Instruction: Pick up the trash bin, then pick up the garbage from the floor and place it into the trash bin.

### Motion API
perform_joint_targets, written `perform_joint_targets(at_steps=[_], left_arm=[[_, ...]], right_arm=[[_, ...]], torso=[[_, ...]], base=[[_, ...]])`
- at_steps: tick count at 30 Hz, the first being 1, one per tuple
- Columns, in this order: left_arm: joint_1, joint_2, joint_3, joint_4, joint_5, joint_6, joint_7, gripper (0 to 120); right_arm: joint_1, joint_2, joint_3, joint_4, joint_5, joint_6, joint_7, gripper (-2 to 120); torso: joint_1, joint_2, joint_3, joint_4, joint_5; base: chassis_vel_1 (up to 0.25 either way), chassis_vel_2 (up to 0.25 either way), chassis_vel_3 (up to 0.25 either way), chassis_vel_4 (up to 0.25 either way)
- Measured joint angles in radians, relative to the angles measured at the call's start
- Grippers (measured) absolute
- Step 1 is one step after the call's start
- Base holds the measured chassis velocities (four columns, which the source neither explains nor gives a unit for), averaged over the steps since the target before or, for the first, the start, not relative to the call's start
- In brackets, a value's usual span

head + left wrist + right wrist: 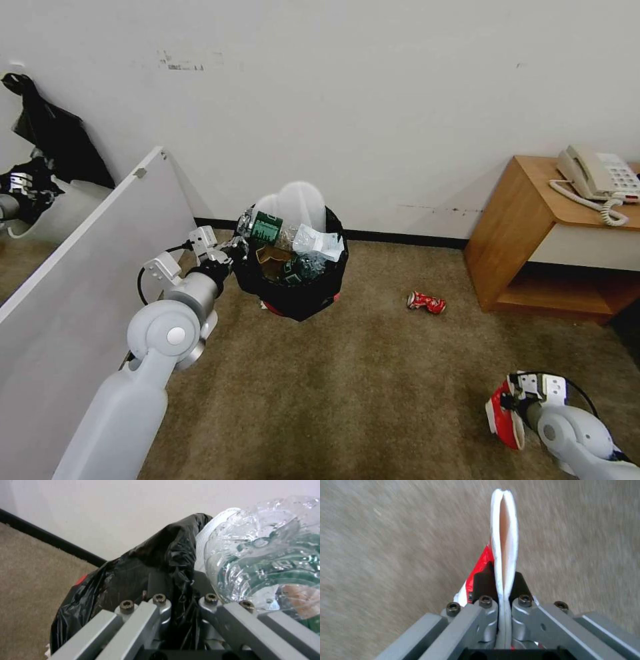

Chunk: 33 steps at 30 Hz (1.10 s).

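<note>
The left hand grips the rim of the full trash bin; a crushed red can lies on the carpet.

Open carpet lies around the crushed can; a wooden side table stands close on its right, the overfilled bin well apart on its left.

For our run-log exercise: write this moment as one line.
left gripper: holding trash bin rim | right gripper: holding carton | can: on floor
</note>
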Motion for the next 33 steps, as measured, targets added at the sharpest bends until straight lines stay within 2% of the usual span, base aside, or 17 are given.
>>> perform_joint_targets(at_steps=[13, 21, 23, 33], left_arm=[[0.001, 0.0, -0.001, -0.002, -0.002, 0.002, -0.002, 4], [0.012, 0.002, -0.001, -0.003, -0.004, 0.008, -0.004, 4], [0.018, 0.003, 0.003, -0.006, -0.004, 0.015, -0.01, 4], [0.026, 0.002, 0.01, -0.003, -0.004, 0.025, -0.018, 4]], right_arm=[[-0.026, -0.02, -0.021, 0.239, -0.025, 0.001, -0.007, 0], [-0.014, -0.025, -0.025, 0.303, -0.081, 0.048, -0.06, 0], [0.006, -0.016, -0.029, 0.338, -0.117, 0.083, -0.083, 0], [0.077, 0.009, -0.036, 0.434, -0.131, 0.096, -0.103, 0]], torso=[[0.0, 0.0, 0.0, -0.0002, 0.0], [0.0, 0.0, 0.0, -0.0001, 0.0], [0.0, 0.0, 0.0, -0.0002, 0.0], [0.0, 0.0, 0.0, -0.0001, -0.0001]], base=[[0.0, 0.0, 0.0, 0.0], [0.0, 0.0, 0.0, 0.0], [0.0, 0.0, 0.0, 0.0], [0.0, 0.0, 0.0, 0.0]])
